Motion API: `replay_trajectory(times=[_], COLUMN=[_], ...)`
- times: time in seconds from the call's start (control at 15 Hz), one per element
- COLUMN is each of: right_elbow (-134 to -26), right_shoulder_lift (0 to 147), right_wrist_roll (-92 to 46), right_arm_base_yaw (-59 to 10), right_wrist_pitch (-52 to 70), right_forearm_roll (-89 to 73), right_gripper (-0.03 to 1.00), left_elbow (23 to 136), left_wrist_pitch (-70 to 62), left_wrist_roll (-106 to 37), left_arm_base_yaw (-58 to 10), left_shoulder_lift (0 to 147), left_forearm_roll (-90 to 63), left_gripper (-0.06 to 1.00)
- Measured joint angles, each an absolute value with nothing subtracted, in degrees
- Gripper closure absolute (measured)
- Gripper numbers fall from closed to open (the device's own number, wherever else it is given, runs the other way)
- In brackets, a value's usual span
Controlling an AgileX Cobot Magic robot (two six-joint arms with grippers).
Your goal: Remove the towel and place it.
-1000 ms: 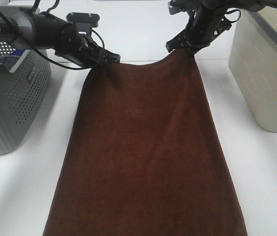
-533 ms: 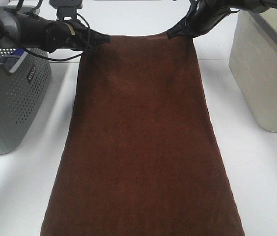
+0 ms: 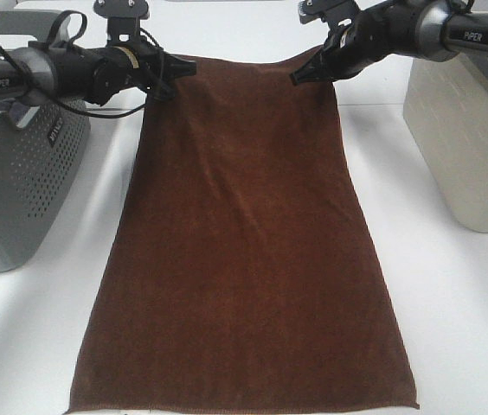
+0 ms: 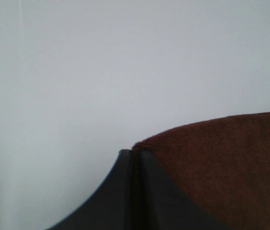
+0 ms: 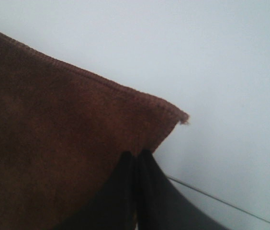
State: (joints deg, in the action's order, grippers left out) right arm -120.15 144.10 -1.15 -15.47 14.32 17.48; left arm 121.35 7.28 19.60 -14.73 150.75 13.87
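Gripping the two far corners of the towel (image 3: 244,251), my claws are both clenched on cloth. My left claw (image 3: 183,69) pinches the far-left corner; in the left wrist view its jaws meet with no gap at the brown edge (image 4: 134,152). My right claw (image 3: 306,76) pinches the far-right corner, and the right wrist view shows the jaws shut (image 5: 136,154) just inside the stitched hem, with the corner tip poking out beyond them.

From the claws outward, the towel runs away from both grips toward the near edge of the table (image 3: 28,346). Its long axis lies straight along that line (far to near), and the short far hem spans between my two claws, fairly taut. The near hem is in full view and appears to lie on the table, so I judge most of the cloth to be resting on the surface, only the far end lifted.

Neither arm is nearer: each holds its own corner, about level with the other. The coming move therefore turns on keeping the claws level and the same span apart, so the long axis stays straight as the cloth is laid.

Flanking items: a grey perforated basket (image 3: 19,181) stands to the left of the towel, a pale bin (image 3: 469,138) to the right, both apart from the cloth.
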Motion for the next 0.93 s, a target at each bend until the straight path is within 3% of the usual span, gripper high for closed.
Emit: replay_trajectory(times=[0.2, 0.27, 0.4, 0.47, 0.53, 0.6, 0.73, 0.93], right_elbow=[-120.1, -120.1, -120.1, -120.1, -120.1, -120.1, -120.1, -120.1], right_shoulder_lift=[145.8, 146.4, 146.5, 146.4, 146.4, 146.4, 146.4, 145.8], right_wrist_roll=[-0.8, -0.8, -0.8, -0.8, -0.8, -0.8, -0.8, -0.8], right_arm_base_yaw=[-15.2, -15.2, -15.2, -15.2, -15.2, -15.2, -15.2, -15.2], right_wrist_pitch=[12.4, 11.6, 8.0, 7.2, 6.5, 6.5, 6.4, 9.3], right_forearm_roll=[17.9, 17.9, 18.0, 18.0, 18.1, 18.1, 18.1, 16.7], right_gripper=[0.97, 0.94, 0.81, 0.72, 0.57, 0.53, 0.41, 0.37], left_elbow=[121.4, 121.4, 121.4, 121.4, 121.4, 121.4, 121.4, 121.8], left_wrist_pitch=[7.9, 7.9, 9.4, 9.9, 10.0, 10.1, 10.0, 7.5], left_wrist_roll=[19.6, 19.4, 18.9, 18.9, 18.9, 18.9, 18.7, 18.7], left_arm_base_yaw=[-14.7, -14.7, -14.7, -14.7, -14.7, -14.7, -14.7, -14.8], left_shoulder_lift=[153.0, 153.2, 153.2, 153.2, 153.2, 153.1, 152.3, 149.6], left_forearm_roll=[13.9, 13.9, 13.9, 13.9, 13.9, 13.9, 13.9, 13.9], left_gripper=[0.9, 0.84, 0.68, 0.54, 0.46, 0.42, 0.4, 0.39])
